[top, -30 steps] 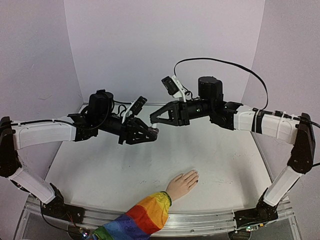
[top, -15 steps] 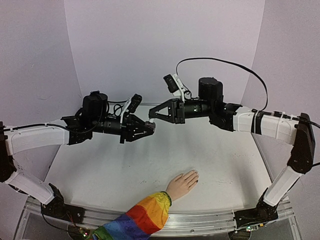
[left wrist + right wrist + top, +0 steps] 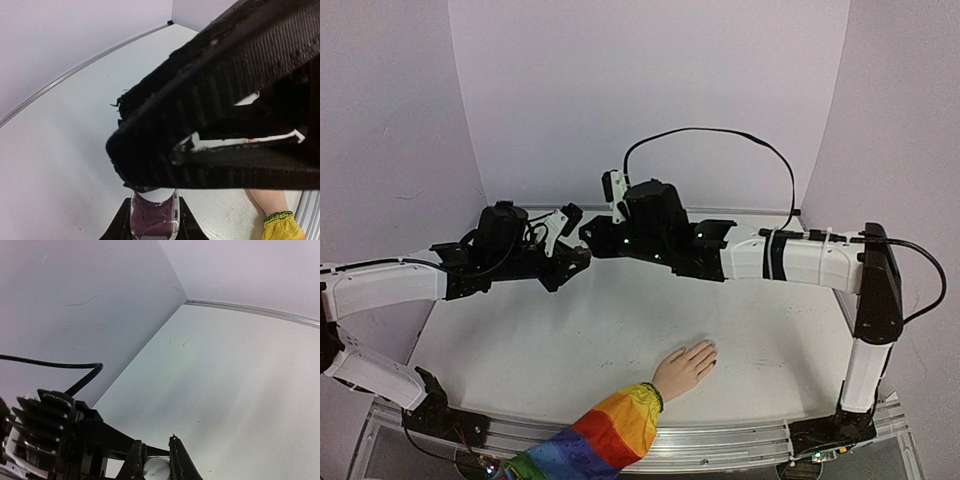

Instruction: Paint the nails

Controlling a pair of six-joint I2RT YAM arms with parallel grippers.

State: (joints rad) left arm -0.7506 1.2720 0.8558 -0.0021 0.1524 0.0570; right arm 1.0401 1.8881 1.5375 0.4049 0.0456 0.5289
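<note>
One view, left wrist, shows left end effector (image 3: 152,222) gripping bottle (image 3: 152,214).

Layout-wise: the mannequin hand (image 3: 686,368) lies on the table (image 3: 520,350) close to the near edge, a bit right of centre, fingers aimed back and to the right. Its sleeve (image 3: 610,432) trails off to the near left, over the front rail (image 3: 740,435). The nails (image 3: 712,362) sit at the far end of that hand.

Both arms meet in the air over the back of the table, left of centre, well apart from the hand. The left gripper (image 3: 582,257) pokes in from the left with the bottle (image 3: 154,216) between its fingers. The right gripper (image 3: 590,233) reaches across from the right and sits just over the bottle's top, a small round piece (image 3: 156,469) between its fingertips.
</note>
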